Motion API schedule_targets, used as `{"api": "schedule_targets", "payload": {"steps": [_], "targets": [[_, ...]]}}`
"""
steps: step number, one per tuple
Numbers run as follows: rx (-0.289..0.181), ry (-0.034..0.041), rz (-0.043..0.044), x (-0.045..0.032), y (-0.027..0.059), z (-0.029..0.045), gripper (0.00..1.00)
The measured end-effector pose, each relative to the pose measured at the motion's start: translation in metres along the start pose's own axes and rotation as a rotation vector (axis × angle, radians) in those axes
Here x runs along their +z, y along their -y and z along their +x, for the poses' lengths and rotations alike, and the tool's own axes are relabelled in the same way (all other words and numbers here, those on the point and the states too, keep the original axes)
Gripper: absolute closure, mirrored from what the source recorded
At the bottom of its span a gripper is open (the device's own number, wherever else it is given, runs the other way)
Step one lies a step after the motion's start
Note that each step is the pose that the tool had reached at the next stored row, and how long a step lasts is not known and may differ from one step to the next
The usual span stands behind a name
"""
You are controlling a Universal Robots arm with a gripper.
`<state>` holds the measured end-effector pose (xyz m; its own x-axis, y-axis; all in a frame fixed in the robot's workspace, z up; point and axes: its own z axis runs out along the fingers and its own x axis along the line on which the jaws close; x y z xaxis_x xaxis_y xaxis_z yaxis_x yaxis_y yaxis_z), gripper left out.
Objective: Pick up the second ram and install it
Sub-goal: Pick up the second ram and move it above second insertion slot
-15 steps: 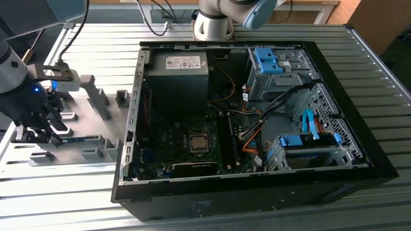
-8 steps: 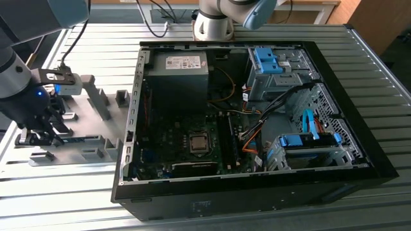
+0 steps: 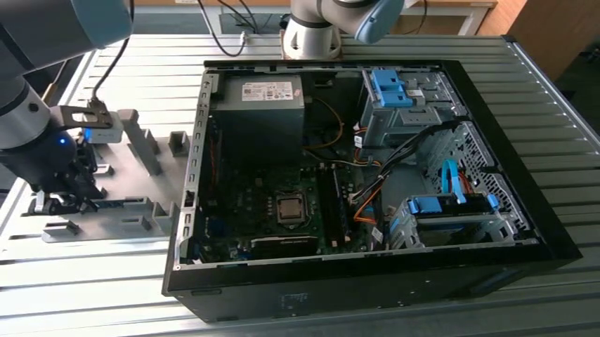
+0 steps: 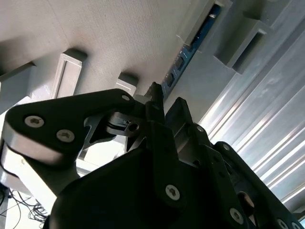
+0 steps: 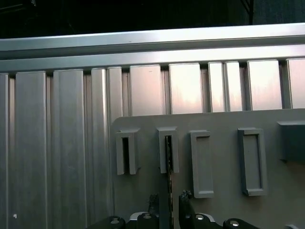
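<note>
At the exterior view's left, the grey arm (image 3: 28, 105) reaches down from the upper left corner. Its black end effector (image 3: 61, 202) hangs low over a grey fixture plate (image 3: 126, 179) that lies flat on the surface (image 3: 525, 91), a bench of ribbed aluminium slats.

Slotted grey blocks (image 5: 202, 162) stand in a row on that plate. The second ram (image 5: 168, 155) stands on edge in one of those blocks. In the first wrist view it shows as a thin dark line, and in the second wrist view (image 4: 183, 64) as a blue-green strip with dark chips.

In both wrist views the end effector (image 5: 169, 202) (image 4: 167, 98) straddles the near end of the stick. Its fingers (image 5: 185, 199) are a little apart, one on each side. A narrow gap shows beside the board, so it has hold of nothing.

In the middle of the exterior view, just beside the plate, an open black PC case (image 3: 328, 298) lies on its side. Inside are a dark motherboard (image 3: 244, 203), a power supply (image 3: 258, 105) toward the upper part, and blue-handled drive cages (image 3: 394, 88) toward the right.

Behind the case, at the top of the frame, the arm's round base (image 3: 314, 38) sits on the surface with black cables (image 3: 230, 31) trailing beside it. Wooden furniture (image 3: 553, 28) fills the upper right corner.
</note>
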<state>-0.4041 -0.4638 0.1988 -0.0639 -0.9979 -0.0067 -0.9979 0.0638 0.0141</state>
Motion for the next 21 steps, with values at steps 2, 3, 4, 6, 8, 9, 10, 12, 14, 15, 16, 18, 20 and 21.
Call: {"api": "schedule_targets", "payload": {"steps": [2, 3, 4, 6, 8, 9, 10, 12, 14, 15, 16, 18, 20, 21], "targets": [[0.0, 0.0001, 0.0001, 0.0017, 0.0, 0.0, 0.7], [0.0, 0.0001, 0.0001, 0.0025, 0.0, 0.0, 0.7], [0.0, 0.0, 0.0, 0.003, 0.0, 0.0, 0.7], [0.0, -0.0001, -0.0001, 0.0033, 0.0, 0.0, 0.7], [0.0, 0.0, 0.0, 0.0035, 0.0001, 0.0, 0.71], [0.0, 0.0, 0.0, 0.0037, 0.0001, 0.0, 0.71], [0.0, 0.0, 0.0001, 0.0038, 0.0001, 0.0, 0.78], [0.0, 0.0001, 0.0002, 0.0044, 0.0002, -0.0001, 0.78], [0.0, 0.0004, 0.0001, 0.0049, 0.0002, -0.0002, 0.78], [0.0, 0.0005, 0.0, 0.0051, 0.0002, -0.0003, 0.78], [0.0, 0.0007, 0.0001, 0.0054, 0.0004, -0.0006, 0.78], [0.0, 0.0007, 0.0001, 0.0056, 0.0004, -0.0009, 0.78], [0.0, 0.0006, 0.0, 0.0057, 0.0004, -0.001, 0.78], [0.0, 0.0006, 0.0, 0.0058, 0.0004, -0.0011, 0.78]]}}
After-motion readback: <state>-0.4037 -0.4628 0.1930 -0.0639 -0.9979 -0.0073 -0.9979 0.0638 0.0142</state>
